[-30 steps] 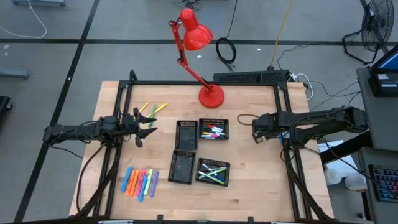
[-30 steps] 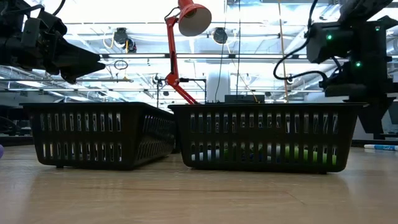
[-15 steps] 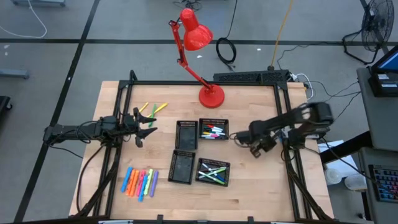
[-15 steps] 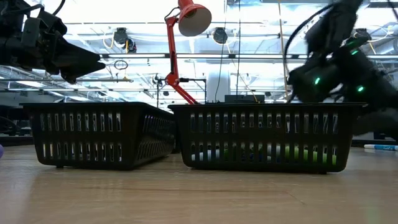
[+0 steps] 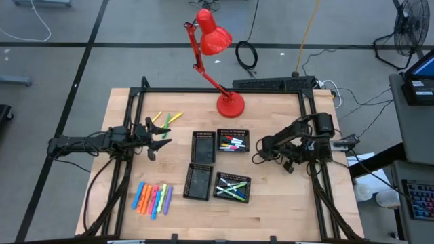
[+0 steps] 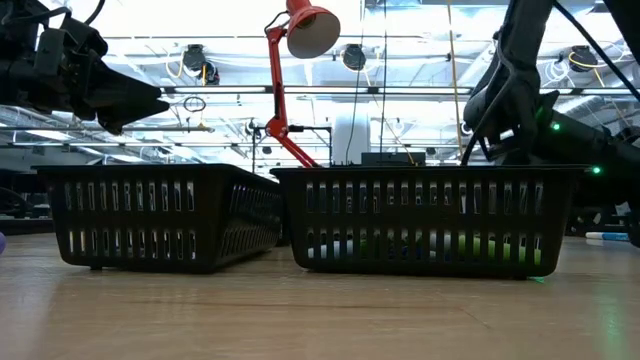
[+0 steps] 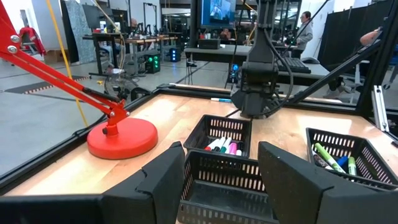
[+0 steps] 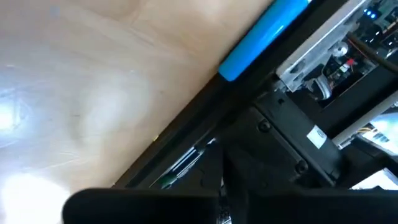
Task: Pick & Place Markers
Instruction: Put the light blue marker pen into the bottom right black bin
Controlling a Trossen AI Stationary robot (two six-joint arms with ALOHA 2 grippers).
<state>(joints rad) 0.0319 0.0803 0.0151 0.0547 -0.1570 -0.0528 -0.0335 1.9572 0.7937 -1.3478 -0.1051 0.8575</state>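
Observation:
Several neon markers (image 5: 152, 198) lie in a row on the table at the near left, and yellow-green ones (image 5: 167, 118) lie at the far left. More markers lie in two of the black mesh trays (image 5: 232, 141) (image 5: 232, 188). A blue marker (image 8: 264, 37) lies by the table's right frame rail. My right gripper (image 5: 260, 154) is shut and empty. It slants down over bare wood to the right of the trays; its fingers are outside the low view. My left gripper (image 7: 217, 180) hangs level and open at the table's left (image 5: 159, 139), holding nothing.
Two empty mesh trays (image 5: 203, 146) (image 5: 199, 181) stand left of the filled ones. A red desk lamp (image 5: 230, 104) stands on its round base at the far middle. A black frame rail (image 8: 186, 134) runs along the table's right edge. Bare wood lies between trays and right rail.
My right arm has folded and sunk toward the table. Its gripper has tipped up from pointing down to a slant, rolled somewhat, and moved a little toward the right rail, staying shut. The left arm and all markers have kept still.

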